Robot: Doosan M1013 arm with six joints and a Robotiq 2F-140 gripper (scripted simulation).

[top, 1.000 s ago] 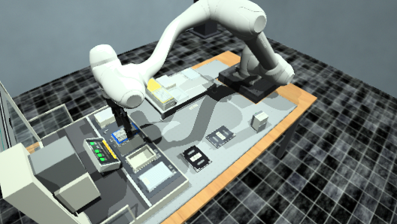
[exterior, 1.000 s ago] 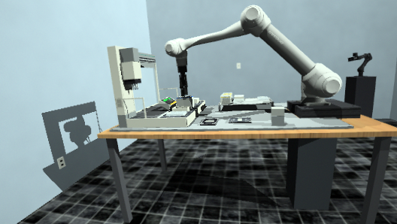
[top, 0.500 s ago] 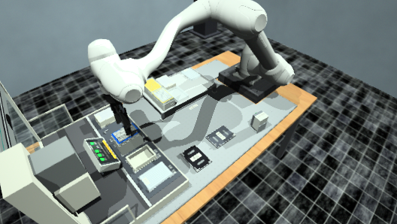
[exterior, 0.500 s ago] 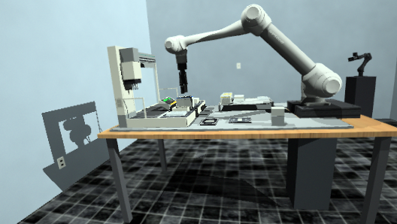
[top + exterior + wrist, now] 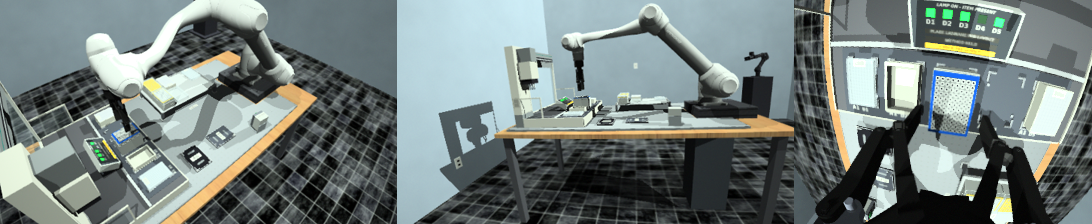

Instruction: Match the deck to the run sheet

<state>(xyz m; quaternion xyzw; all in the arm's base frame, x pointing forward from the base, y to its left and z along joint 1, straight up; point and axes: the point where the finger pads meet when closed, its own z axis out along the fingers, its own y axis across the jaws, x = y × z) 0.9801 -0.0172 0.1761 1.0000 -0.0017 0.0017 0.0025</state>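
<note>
My gripper [image 5: 127, 128] hangs open and empty a short way above the blue tip rack [image 5: 122, 135] in the middle deck position. The rack's top is uncovered and speckled with tips. In the wrist view the fingers straddle the rack [image 5: 954, 102] from above, apart from it. Left of the rack in the wrist view are a white open reservoir [image 5: 903, 86] and a pale lidded plate [image 5: 861, 82]. Right of it is a bare position [image 5: 1007, 96], then a pale block [image 5: 1050, 110]. From the side, the gripper [image 5: 580, 87] is clear above the rack [image 5: 581, 101].
The status panel [image 5: 101, 152] with green lamps stands beside the deck, and the handler's tower [image 5: 522, 75] behind it. The shelf [image 5: 177, 90] holds several items, one yellow-topped [image 5: 155, 86]. Two black nests [image 5: 195, 158] [image 5: 220, 137] and a small grey key box [image 5: 259, 121] sit on the mat.
</note>
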